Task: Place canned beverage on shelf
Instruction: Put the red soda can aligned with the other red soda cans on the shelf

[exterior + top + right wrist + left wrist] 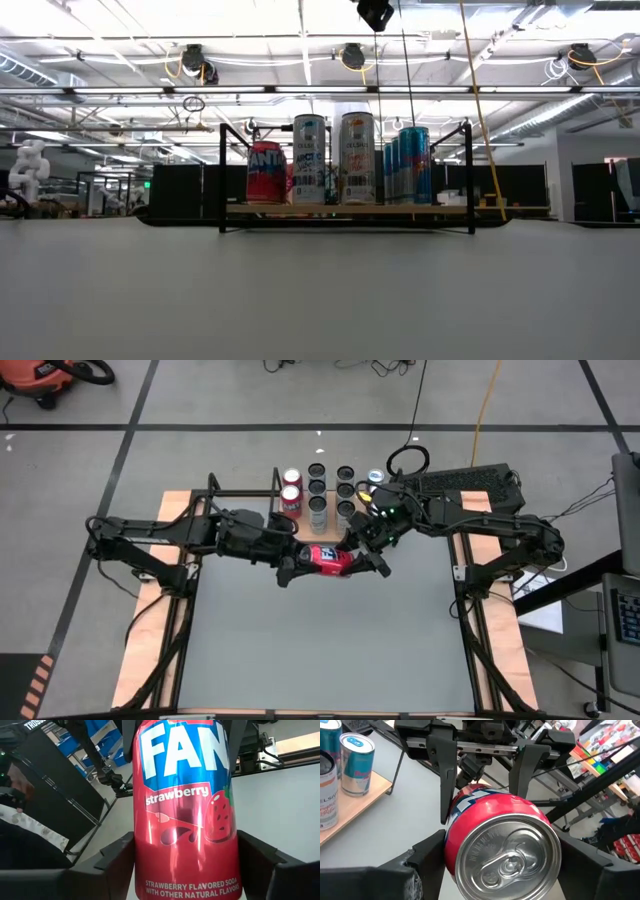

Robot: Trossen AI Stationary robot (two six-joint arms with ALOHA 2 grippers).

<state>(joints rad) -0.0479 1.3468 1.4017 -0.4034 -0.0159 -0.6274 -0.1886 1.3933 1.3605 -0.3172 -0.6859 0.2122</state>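
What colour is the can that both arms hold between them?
Red, with a blue and white logo: the can, seen best in the right wrist view.

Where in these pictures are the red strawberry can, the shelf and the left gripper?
red strawberry can point(185, 815), right wrist view: label.
shelf point(440, 210), low view: board's front edge.
left gripper point(300, 563), high view: between fingertips.

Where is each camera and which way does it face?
High: overhead, straight down; both arms meet at the red can, shelf behind.
Low: table height, level toward the shelf; no arms.
Left wrist: left tool around the can's top.
Right wrist: right tool around its side.
Shared: the can.
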